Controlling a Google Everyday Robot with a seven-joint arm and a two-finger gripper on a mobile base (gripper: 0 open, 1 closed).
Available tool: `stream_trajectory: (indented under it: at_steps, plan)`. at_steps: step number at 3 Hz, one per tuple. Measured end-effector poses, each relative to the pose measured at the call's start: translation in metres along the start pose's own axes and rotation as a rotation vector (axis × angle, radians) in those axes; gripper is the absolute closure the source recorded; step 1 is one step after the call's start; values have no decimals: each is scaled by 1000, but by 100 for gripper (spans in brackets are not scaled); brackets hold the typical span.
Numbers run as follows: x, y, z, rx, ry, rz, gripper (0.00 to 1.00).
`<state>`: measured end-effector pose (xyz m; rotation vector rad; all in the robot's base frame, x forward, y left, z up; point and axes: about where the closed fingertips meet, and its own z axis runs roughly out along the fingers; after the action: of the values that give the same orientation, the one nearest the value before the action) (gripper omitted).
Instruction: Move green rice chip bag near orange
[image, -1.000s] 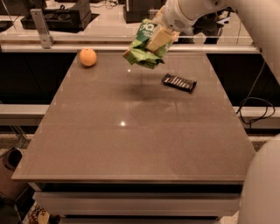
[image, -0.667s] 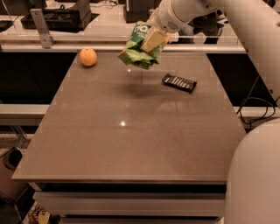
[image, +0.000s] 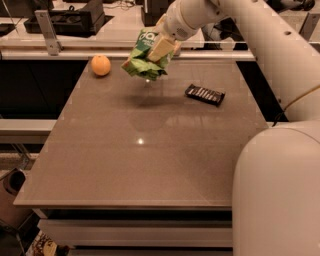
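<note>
Big and brown, the table (image: 140, 165) is flat and a bit shiny, with a small white spot of light on it.

The green rice chip bag (image: 142, 62) is up in the air over the far part of the table. It is to the right of the orange (image: 101, 65), close to it but not touching, and a little higher. The gripper (image: 161, 47) is at the top of the bag and pinches it tight with its tan fingers, so the bag hangs and tips.

A second ago the bag was further right of the orange. Now it has slid over toward it. The orange has not moved. So I think the carry is nearly done. What is left is to bring the bag down onto the table beside the orange and let go. It should not bump the orange, because a round thing can roll.

The bag is thin and crinkly, and it is scrunched up where it is held. It is light green with a darker green top and some white letters. It looks light and floppy. The orange is small, round and smooth.

A soft dark shadow (image: 150, 100) lies on the table under the bag. Further right of the orange, past the bag, a black snack packet (image: 205, 94) lies flat. It is long and thin. The white arm (image: 260, 30) is smooth and round and reaches in from the right.
</note>
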<state>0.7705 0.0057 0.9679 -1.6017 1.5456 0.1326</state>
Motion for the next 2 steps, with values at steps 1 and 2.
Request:
stream_trajectory:
  at_steps: [1, 2]
  plan:
    - [-9, -3, 17, -14, -33, -6, 100]
    - [-18, -5, 29, -28, -56, -14, 100]
